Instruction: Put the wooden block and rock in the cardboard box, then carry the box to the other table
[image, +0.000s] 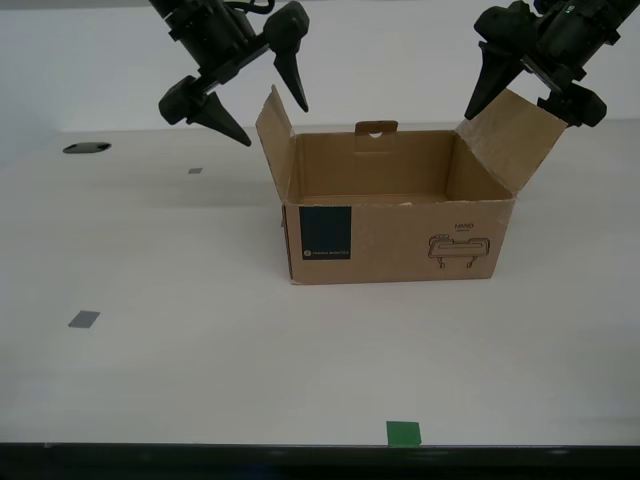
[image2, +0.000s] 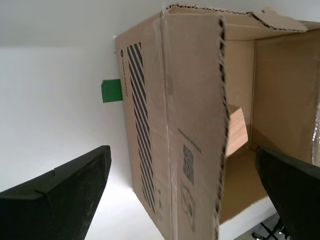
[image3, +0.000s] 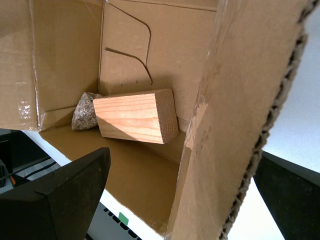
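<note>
The cardboard box (image: 400, 240) stands open on the table with its blue label facing the exterior view. Inside it, the wooden block (image3: 135, 116) lies on the floor against a wall, and the rock (image3: 85, 111) sits in the corner beside it. The block's end (image2: 236, 131) also shows in the second wrist view. My first gripper (image: 274, 125) is open astride the flap (image3: 240, 125) at the exterior view's left, one finger inside the box. My second gripper (image: 535, 118) is open astride the flap (image2: 192, 100) at the exterior view's right. The other table is out of view.
The box sits on a smooth pale table (image: 200, 370) with grey squares (image: 83, 319) and a green square (image: 403, 433) near the front edge. Another green square (image2: 111, 90) lies beside the box's striped side wall. A dark oval hole (image: 86, 148) is at the exterior view's far left.
</note>
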